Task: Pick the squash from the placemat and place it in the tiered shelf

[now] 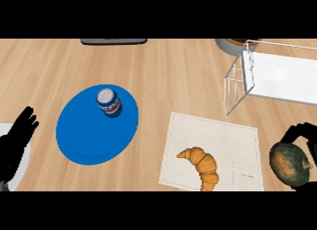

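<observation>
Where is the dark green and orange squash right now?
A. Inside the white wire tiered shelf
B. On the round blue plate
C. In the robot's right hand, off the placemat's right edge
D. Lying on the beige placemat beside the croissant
C: the black right hand is curled round the dark green and orange squash, right of the beige placemat, where only the golden croissant lies.

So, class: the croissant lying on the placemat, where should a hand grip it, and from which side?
Grip the croissant across its thick middle, coming from above. It lies flat on the placemat, curved, tapering to narrow tips, so the bulging centre probably offers the broadest hold. The right hand is nearer but already curls round the squash.
</observation>
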Action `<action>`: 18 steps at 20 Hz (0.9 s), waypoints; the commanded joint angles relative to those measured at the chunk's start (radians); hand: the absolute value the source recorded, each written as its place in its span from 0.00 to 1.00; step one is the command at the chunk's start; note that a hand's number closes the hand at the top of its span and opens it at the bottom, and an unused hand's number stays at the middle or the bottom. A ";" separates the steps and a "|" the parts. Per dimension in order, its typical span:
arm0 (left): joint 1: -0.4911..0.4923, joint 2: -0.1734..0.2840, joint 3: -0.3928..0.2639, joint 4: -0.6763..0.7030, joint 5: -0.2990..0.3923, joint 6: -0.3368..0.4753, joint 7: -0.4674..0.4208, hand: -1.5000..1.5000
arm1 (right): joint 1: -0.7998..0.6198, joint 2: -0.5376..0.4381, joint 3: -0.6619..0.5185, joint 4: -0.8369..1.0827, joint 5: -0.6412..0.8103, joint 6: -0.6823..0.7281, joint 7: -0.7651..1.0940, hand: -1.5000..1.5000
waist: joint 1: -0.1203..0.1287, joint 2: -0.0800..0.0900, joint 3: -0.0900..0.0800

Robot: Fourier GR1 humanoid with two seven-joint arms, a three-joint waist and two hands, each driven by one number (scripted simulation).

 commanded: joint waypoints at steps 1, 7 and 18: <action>0.006 0.011 0.002 0.003 0.006 -0.030 -0.018 0.50 | -0.002 0.020 -0.175 -0.096 -0.240 0.109 0.052 1.00 | 0.007 0.003 0.000; -0.045 -0.011 -0.003 0.062 -0.023 0.011 -0.009 0.50 | -0.002 0.037 -0.415 -0.287 -0.604 0.211 0.258 1.00 | -0.006 0.001 -0.001; -0.033 0.004 0.026 0.084 -0.011 -0.030 -0.054 0.50 | -0.299 -0.310 -0.726 -0.178 -1.013 0.125 0.617 1.00 | 0.021 0.005 -0.001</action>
